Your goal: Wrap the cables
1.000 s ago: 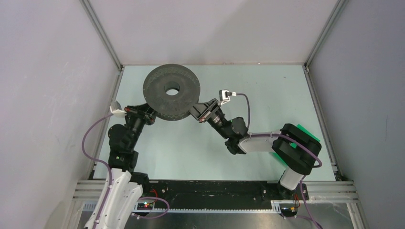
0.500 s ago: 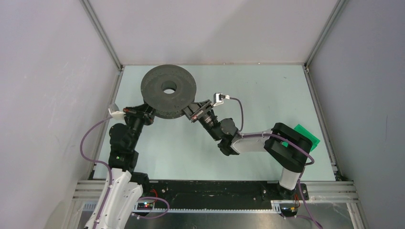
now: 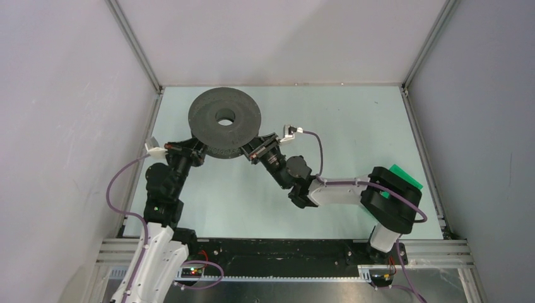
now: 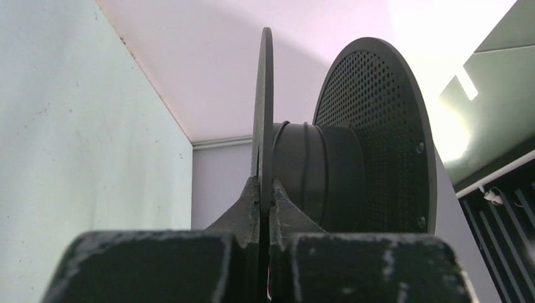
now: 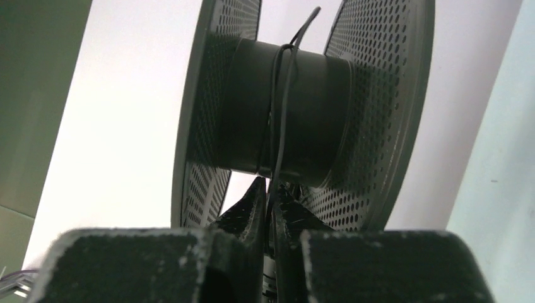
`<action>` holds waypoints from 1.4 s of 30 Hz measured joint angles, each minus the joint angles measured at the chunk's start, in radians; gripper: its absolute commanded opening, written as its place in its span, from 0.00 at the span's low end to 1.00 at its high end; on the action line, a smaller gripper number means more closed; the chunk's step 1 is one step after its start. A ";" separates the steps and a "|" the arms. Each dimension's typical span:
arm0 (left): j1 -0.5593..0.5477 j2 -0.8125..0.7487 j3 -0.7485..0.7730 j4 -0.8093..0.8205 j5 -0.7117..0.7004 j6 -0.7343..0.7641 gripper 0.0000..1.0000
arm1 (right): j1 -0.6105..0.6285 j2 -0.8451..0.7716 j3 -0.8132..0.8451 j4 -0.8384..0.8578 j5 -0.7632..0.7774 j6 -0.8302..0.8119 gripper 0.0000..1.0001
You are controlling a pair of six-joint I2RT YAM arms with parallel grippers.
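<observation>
In the upper centre, the spool [image 3: 225,123] is clamped by its flange in the left gripper [image 3: 191,147]. The right gripper [image 3: 255,151], pinched shut on the cable [image 5: 281,120], is now carried leftward toward the rim. Few turns are seen on the hub, so wrapping is judged early.

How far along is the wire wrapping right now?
Done: a few turns of wire circle the spool hub, otherwise mostly bare. In hand: left claw clamps one flange; right claw pinches the wire close to the hub. Left: probably more winding; remaining loose length isn't visible.
</observation>
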 measured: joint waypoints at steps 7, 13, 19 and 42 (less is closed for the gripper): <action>-0.011 -0.010 -0.012 0.005 0.012 -0.002 0.00 | 0.003 -0.085 -0.065 -0.088 0.000 -0.006 0.18; -0.013 -0.016 -0.028 0.007 0.013 -0.003 0.00 | -0.008 -0.151 -0.107 -0.169 0.001 -0.024 0.22; -0.015 -0.021 -0.028 0.021 0.015 -0.003 0.00 | -0.017 -0.203 -0.137 -0.203 0.000 -0.045 0.28; -0.020 -0.029 -0.028 0.036 0.042 -0.002 0.00 | -0.067 -0.376 -0.232 -0.336 -0.034 -0.072 0.29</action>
